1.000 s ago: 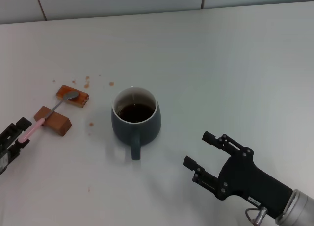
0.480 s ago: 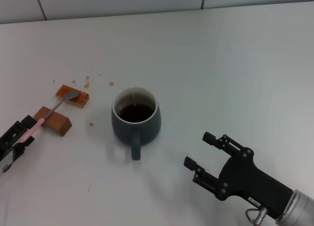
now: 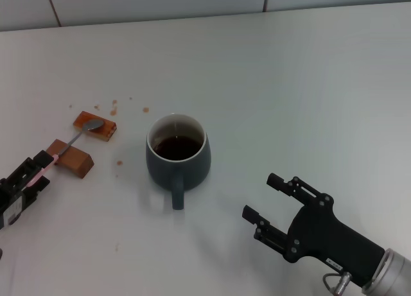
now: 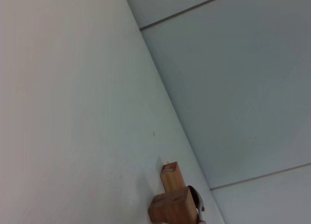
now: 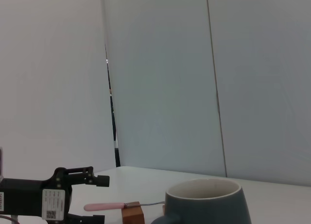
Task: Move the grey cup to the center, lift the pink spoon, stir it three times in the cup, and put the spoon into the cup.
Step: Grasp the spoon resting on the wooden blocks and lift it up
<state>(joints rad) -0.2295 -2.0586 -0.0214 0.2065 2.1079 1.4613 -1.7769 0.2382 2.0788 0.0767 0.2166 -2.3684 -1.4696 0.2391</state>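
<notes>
The grey cup (image 3: 178, 153) stands near the table's middle with dark liquid inside and its handle toward me; it also shows in the right wrist view (image 5: 206, 203). The pink spoon (image 3: 94, 124) lies across two brown blocks to the cup's left, its bowl on the far block. Its pink handle (image 5: 104, 206) sticks out between the fingers of my left gripper (image 3: 40, 172), which is open around it. My right gripper (image 3: 261, 195) hovers open to the right of the cup and nearer me, holding nothing.
The far brown block (image 3: 95, 127) and the near one (image 3: 72, 157) hold the spoon off the table; both appear in the left wrist view (image 4: 170, 208). Brown crumbs (image 3: 114, 108) are scattered behind them. A tiled wall (image 3: 160, 0) runs along the table's far edge.
My left gripper has slid a little along the pink handle toward the near block. The cup, the spoon and the right gripper have stayed put.
</notes>
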